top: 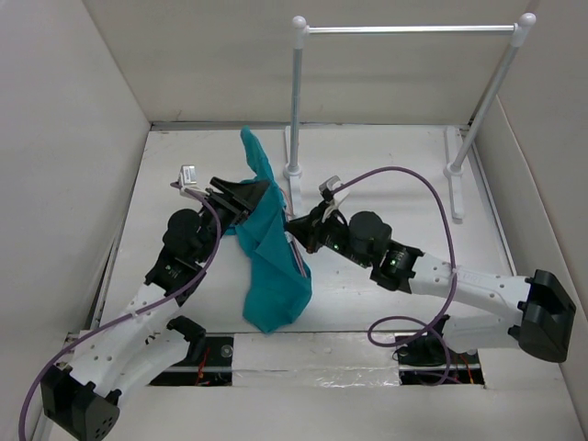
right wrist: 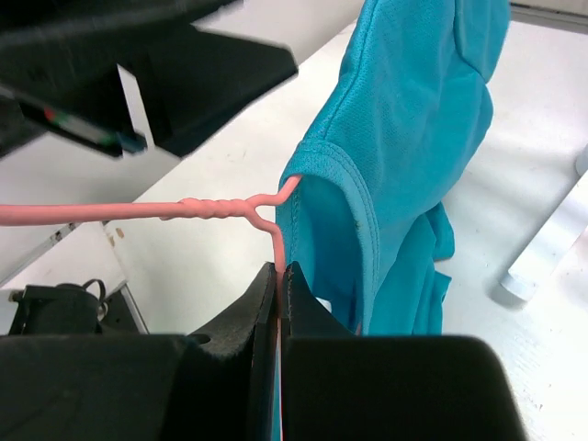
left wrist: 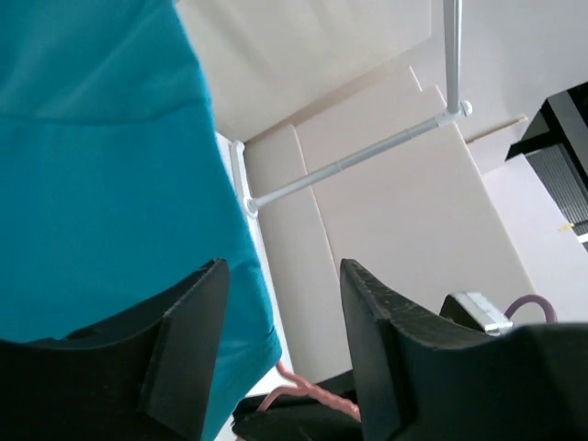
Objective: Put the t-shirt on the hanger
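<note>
The right gripper [right wrist: 278, 272] is clamped tight on the hanger [right wrist: 216, 208], its jaws pressed together on the pink wire just below the twisted neck. From that pinch the wire rises, bends at the twist and runs off to the left of the wrist view. The shirt [right wrist: 404, 119] hangs on it. Its collar rim wraps the wire right beside the neck, and the teal cloth falls away to the right and down past the fingers.

The left gripper [left wrist: 283, 276] stands wide apart and grips nothing. The shirt fills its wrist view beside and behind one finger, with a strip of cloth edge reaching into the gap. Whether the cloth touches the pad I cannot tell. A bit of hanger wire shows below the gap.

From above, both grippers meet at the shirt over the middle of the table [top: 386, 175], the left on its left side, the right on its right. The cloth peaks toward the back and its lower end lies toward the near edge. The rail [top: 409, 29] stands behind, apart from the shirt.
</note>
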Action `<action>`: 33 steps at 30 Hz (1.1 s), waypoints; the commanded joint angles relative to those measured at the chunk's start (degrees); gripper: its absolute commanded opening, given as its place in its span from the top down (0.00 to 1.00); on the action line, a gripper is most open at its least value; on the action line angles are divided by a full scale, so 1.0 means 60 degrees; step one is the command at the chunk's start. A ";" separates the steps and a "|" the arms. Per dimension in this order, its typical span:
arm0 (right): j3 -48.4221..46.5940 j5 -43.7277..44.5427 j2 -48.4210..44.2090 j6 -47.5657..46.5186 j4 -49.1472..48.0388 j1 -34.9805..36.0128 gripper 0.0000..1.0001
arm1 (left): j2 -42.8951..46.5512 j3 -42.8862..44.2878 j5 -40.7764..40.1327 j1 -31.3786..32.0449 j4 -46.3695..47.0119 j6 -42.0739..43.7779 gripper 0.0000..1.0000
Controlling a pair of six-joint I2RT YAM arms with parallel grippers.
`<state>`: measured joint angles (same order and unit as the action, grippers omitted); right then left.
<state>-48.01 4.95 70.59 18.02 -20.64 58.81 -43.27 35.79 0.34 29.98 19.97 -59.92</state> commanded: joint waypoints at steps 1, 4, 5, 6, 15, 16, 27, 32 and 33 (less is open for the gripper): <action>0.0120 -0.0239 -0.0397 0.0161 -0.0310 -0.0104 1.00 | -0.0040 0.0655 -0.0524 -0.0030 -0.0002 0.0655 0.51; 0.0222 -0.0312 -0.0602 0.0263 -0.0280 -0.0191 1.00 | -0.0055 0.0816 -0.1151 -0.0030 -0.0337 0.0976 0.45; 0.0267 -0.0370 -0.0631 0.0278 -0.0309 -0.0192 1.00 | -0.0098 0.0904 -0.1431 -0.0030 -0.0470 0.1123 0.42; 0.0282 -0.0487 -0.0661 0.0307 -0.0309 -0.0293 1.00 | -0.0157 0.1036 -0.1723 -0.0030 -0.0529 0.1269 0.41; 0.0325 -0.0606 -0.1158 0.0263 0.0247 -0.0294 1.00 | -0.3169 0.2618 -0.1379 -0.1566 -0.0063 0.1610 0.31; 0.0355 -0.0605 -0.1217 0.0278 0.0247 -0.0294 1.00 | -0.3465 0.2923 -0.0838 -0.1771 0.0026 0.1463 0.31; 0.0428 -0.1059 -0.1306 0.0146 0.0364 -0.0294 1.00 | -0.5283 0.3702 -0.0334 -0.2403 0.1301 0.0524 0.24; 0.0385 -0.1294 -0.1115 0.0117 0.0276 -0.0294 1.00 | -0.5679 0.3996 -0.0379 -0.2403 0.1461 0.0291 0.22; 0.0399 -0.1323 -0.1115 0.0146 0.0277 -0.0294 1.00 | -0.5781 0.3981 -0.0393 -0.2403 0.1564 0.0275 0.22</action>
<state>-45.12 -0.97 64.18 19.38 -16.73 57.28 -77.47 57.60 -2.15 15.42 24.25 -56.88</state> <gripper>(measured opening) 0.036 0.777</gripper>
